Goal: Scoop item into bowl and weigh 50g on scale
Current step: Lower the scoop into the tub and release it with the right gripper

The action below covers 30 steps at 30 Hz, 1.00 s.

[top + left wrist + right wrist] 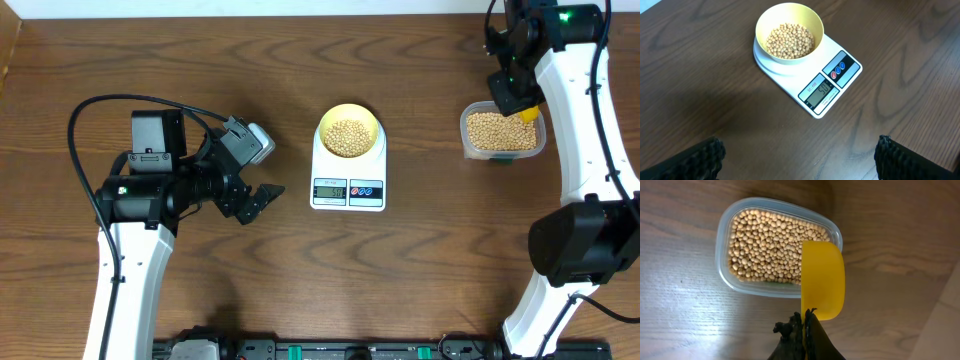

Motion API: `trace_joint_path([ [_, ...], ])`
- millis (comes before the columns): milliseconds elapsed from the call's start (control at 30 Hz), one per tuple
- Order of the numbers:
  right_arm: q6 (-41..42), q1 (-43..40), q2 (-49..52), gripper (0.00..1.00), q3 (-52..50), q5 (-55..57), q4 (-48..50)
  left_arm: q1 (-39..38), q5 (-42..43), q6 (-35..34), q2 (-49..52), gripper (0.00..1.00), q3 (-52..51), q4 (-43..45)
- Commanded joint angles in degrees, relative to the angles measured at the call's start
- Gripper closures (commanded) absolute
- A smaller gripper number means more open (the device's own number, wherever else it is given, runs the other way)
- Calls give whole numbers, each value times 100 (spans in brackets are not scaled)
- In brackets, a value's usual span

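**Ana:** Where is the bowl [790, 11] with respect to the scale [802, 75]?

**Ben:** It stands on top of the scale, on the far end of the platform, away from the display [820, 90]. There is a heap of tan beans [790, 41] inside it, filling the bottom and well below the rim.

**Ana:** Can you read the display?

**Ben:** Digits are lit, and they look like 50. Three round buttons [838, 70] sit just beside it.

**Ana:** And the left gripper [258, 200]?

**Ben:** It is to the left of the scale, near its front corner and not touching it. Its fingers are spread wide, with only bare bench [420, 290] between them.

**Ana:** What about the right gripper [805, 325]?

**Ben:** That one is well off to the right of the scale. Its fingers are pressed together on the narrow handle end of a yellow scoop [822, 280].

**Ana:** Is anything in the scoop?

**Ben:** I cannot tell, as only a plain yellow face shows. The scoop's cup overlaps one edge of a clear tub [725, 235], which stands on the bench to the right of the scale, level with the bowl. The tub holds a thick layer of the same beans.
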Motion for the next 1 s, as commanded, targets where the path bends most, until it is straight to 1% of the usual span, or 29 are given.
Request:
trace_joint_path([
  [0, 734, -151, -98, 99, -31, -448, -35, 31, 52, 94, 0, 2, 26, 0],
  [133, 981, -614, -98, 99, -50, -2017, -22, 31, 52, 94, 0, 3, 26, 0],
  [200, 1073, -833, -98, 99, -83, -2396, 59, 31, 52, 94, 0, 2, 26, 0],
  [333, 1432, -1198, -98, 99, -289, -2734, 328, 31, 52, 94, 0, 2, 26, 0],
  [467, 1558, -1528, -98, 99, -667, -3530, 675, 31, 52, 94, 0, 2, 26, 0],
  [567, 1692, -1685, -98, 99, -925, -3880, 994, 31, 52, 94, 0, 2, 26, 0],
  [767, 2142, -2000, -101, 99, -1408, -4400, 1665, 31, 52, 94, 0, 2, 26, 0],
  [967, 2371, -2345, -101, 99, -1694, -4728, 1853, 31, 52, 94, 0, 2, 26, 0],
])
